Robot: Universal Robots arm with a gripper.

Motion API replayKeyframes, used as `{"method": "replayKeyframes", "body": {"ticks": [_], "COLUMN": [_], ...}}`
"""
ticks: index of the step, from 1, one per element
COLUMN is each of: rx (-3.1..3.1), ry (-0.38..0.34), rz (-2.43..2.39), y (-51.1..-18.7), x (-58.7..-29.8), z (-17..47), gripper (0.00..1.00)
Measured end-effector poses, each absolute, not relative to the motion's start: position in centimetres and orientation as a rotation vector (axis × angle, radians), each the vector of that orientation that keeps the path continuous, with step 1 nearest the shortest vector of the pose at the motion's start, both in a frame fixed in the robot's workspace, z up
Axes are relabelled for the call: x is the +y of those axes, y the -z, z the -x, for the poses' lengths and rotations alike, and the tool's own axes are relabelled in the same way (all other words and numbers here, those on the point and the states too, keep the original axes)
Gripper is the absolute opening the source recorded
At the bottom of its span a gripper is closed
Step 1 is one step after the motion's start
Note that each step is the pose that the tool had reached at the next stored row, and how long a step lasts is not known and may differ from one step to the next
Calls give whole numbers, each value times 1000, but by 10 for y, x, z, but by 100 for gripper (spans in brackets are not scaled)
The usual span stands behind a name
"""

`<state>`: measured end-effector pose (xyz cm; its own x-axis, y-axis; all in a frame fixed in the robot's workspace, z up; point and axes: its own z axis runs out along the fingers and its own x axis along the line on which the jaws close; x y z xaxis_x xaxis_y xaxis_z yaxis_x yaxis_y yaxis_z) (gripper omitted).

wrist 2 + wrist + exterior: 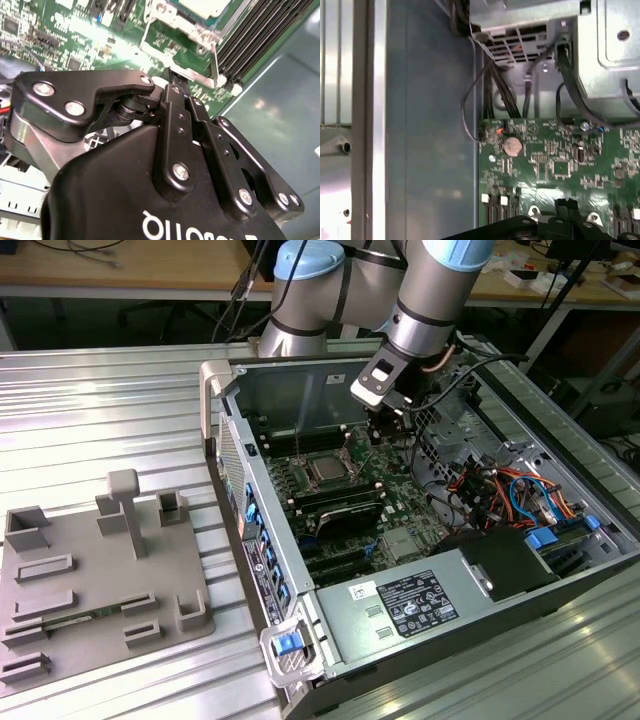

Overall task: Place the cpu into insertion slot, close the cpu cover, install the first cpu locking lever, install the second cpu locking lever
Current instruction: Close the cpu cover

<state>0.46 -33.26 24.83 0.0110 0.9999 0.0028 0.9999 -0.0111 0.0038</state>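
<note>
in the exterior view the open computer case (232, 430) lies on a ribbed metal surface (100, 410), and everything here is placed from the insertion slot (307, 462) in the green circuit board (395, 510). the cpu (326, 471) sits in that slot with its silver-grey top facing up. in the second wrist view a silvery frame, the cpu cover (197, 34), lies along the slot's edge, though i cannot tell whether it is pressed fully flat. a thin silvery lever rod (215, 62) runs beside it, between the slot and the long black memory slots (260, 35). the hand (380, 435) hangs near the slot, just to its side toward the exterior view's right, low over the board and holding nothing that can be seen. whether it is wide or narrow i cannot tell. the grey power supply box (410, 605) lies well apart from the slot at the case's near end. a bundle of orange and blue cables (500, 490) sits beyond the hand from the slot. a grey fixture tray (90, 580) rests on the surface outside the case, well apart from the slot toward the exterior view's left. in the first wrist view a round coin battery (512, 146) sits on the board.
</note>
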Motion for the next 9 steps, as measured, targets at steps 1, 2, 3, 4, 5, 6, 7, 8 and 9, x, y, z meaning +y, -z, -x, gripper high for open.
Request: {"method": "replayKeyframes", "body": {"ticks": [1, 2, 3, 4, 5, 6, 7, 8, 9], "rx": [2209, 2209, 2209, 2209, 2209, 2209, 2209, 2209, 2210], "ry": [-7, -7, -6, -6, -6, -6, -6, -6, -5], "rz": [-2233, -2233, -2233, -2234, -2233, -2234, -2234, -2234, -2234], "y": [-248, -248, -248, -247, -247, -246, -246, -245, -245], "x": [-333, -333, -333, -333, -333, -333, -333, -333, -333], "z": [-2, 0, 1, 2, 5, 7, 9, 11, 13], "gripper": [11, 11, 11, 11, 11, 11, 11, 11, 11]}}
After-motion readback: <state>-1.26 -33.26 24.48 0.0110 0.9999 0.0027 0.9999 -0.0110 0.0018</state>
